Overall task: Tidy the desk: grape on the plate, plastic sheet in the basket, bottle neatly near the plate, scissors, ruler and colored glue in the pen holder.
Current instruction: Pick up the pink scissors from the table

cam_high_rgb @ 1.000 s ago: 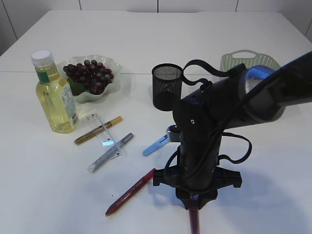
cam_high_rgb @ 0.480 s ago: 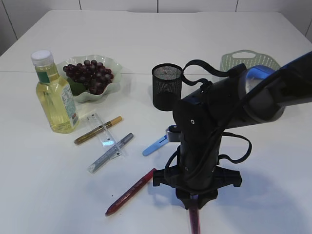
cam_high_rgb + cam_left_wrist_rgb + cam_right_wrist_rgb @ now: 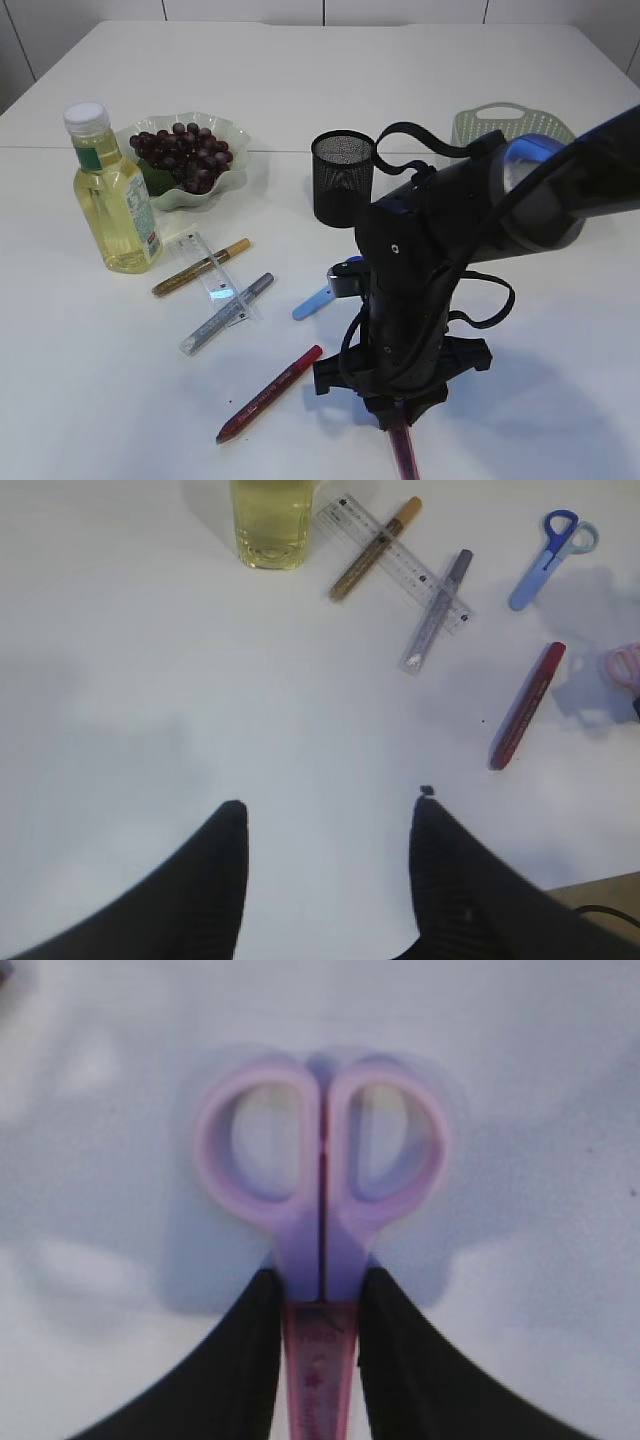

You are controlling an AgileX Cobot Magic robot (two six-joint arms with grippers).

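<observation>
My right tool [image 3: 318,1310] pinches the pink scissors [image 3: 322,1175] at the table's [image 3: 300,120] near edge; my left tool [image 3: 325,880] is spread, holding nothing.

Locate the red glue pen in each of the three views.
Exterior view: red glue pen lies slanted at lower centre, left of the right arm.
Left wrist view: at right, below the blue scissors.
Right wrist view: not in it.
Shared landmark: the blue scissors lie near it in both.

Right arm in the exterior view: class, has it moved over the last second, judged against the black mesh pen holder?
Yes. The right gripper has twisted slightly, while the pen holder stays put; its crossbar now tilts, and less of the blue scissors shows.
</observation>
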